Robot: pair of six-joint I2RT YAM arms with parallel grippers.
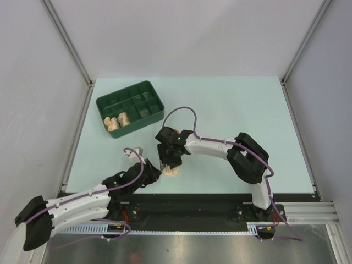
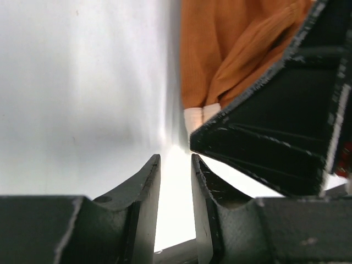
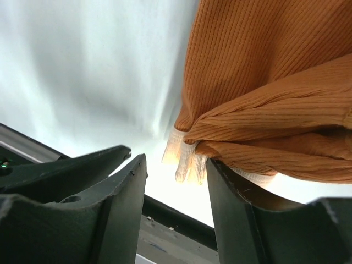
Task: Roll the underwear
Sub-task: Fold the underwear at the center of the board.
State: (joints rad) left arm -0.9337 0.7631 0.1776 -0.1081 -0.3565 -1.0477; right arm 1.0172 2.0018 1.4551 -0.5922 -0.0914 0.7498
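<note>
At the far left of the bench (image 1: 231, 110), a dark green tray (image 1: 122, 91) is set at an angle. Two pale rolls are seen in its near-left compartments, one roll (image 1: 111, 124) just beside the other roll (image 1: 123, 118). Which garment is which cannot be told from the top view.

Nearer the front edge, the left gripper (image 2: 175, 159) is held low over the bench and pointed toward the middle. Its jaws are drawn nearly together, with only a narrow slit of bright bench showing between them, and nothing is held there.

Just beyond and to the right of its tips, the rust-orange garment (image 2: 231, 49) is seen bunched in folds on the bench, with its cream edging turned toward the left gripper. In the left wrist view part of the cloth is covered by a black finger of the other arm.

The right gripper (image 3: 176, 160) is brought down from the right over the same garment. Its jaws are spread well apart. The cream edging lies in the gap, close against one finger, and the orange folds are piled above that finger. No clamping of the cloth is shown. Whether the finger touches the cloth cannot be told.
</note>
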